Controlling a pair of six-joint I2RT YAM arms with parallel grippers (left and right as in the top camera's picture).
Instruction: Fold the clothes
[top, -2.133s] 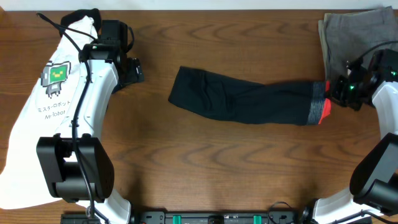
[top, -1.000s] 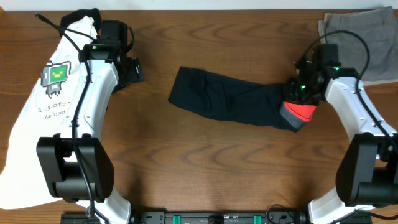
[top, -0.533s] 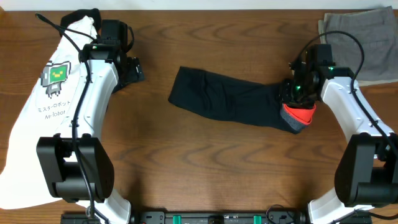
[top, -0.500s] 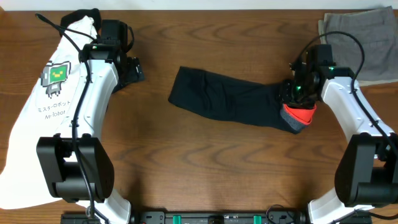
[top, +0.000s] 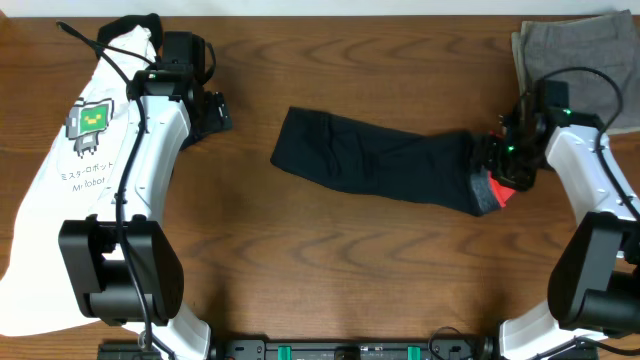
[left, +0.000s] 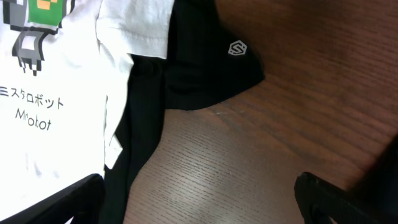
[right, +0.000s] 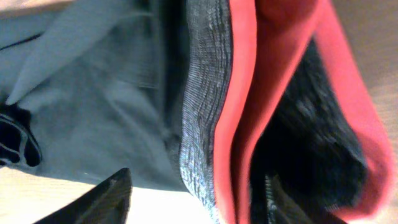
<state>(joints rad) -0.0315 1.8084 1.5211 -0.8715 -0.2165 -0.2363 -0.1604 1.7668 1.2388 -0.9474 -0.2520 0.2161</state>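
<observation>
The clothes, black trousers (top: 380, 165), lie in a long band across the middle of the table. Their grey waistband edged in coral red (top: 492, 190) is at the right end. My right gripper (top: 503, 160) hangs just over that waistband. In the right wrist view its fingers (right: 109, 198) stand apart, with the grey and red waistband (right: 214, 93) lying between them, not pinched. My left gripper (top: 215, 110) is far off at the upper left. It is open (left: 199, 208) over bare wood, holding nothing.
A white T-shirt with a green robot print (top: 70, 170) covers the left side, with a dark garment bearing a small logo (left: 205, 62) beside it. Grey-olive folded trousers (top: 570, 60) lie at the back right corner. The table's front edge runs along the bottom.
My right gripper moved to the right and its jaws came apart. The waistband end, earlier lifted and doubled over the legs, now lies lower and further right. The left arm has not moved.
</observation>
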